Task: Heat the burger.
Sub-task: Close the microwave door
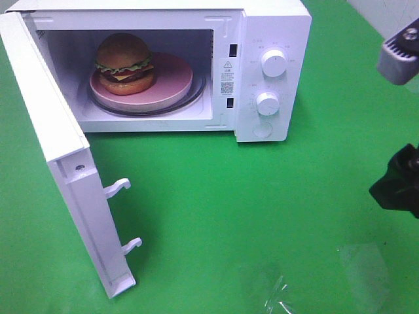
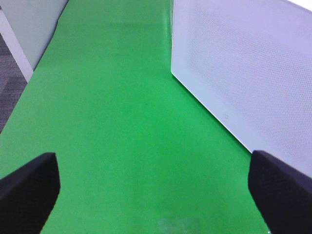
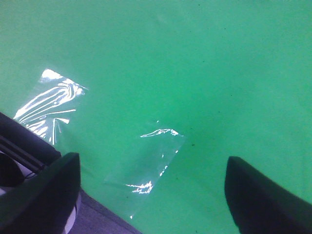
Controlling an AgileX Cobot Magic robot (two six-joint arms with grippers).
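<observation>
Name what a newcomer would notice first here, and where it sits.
The white microwave at the back of the green table stands with its door swung wide open. Inside, the burger sits on the left part of a pink plate. Clear plastic sheets lie near the table's front edge.

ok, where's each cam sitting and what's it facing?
Exterior high: up high, looking down on the open microwave, burger inside; right arm at the edge.
Left wrist: low over the green table, facing the door; open left gripper.
Right wrist: angled down at clear plastic; open right gripper.
Shared: door, exterior and left wrist; plastic, exterior and right wrist.
</observation>
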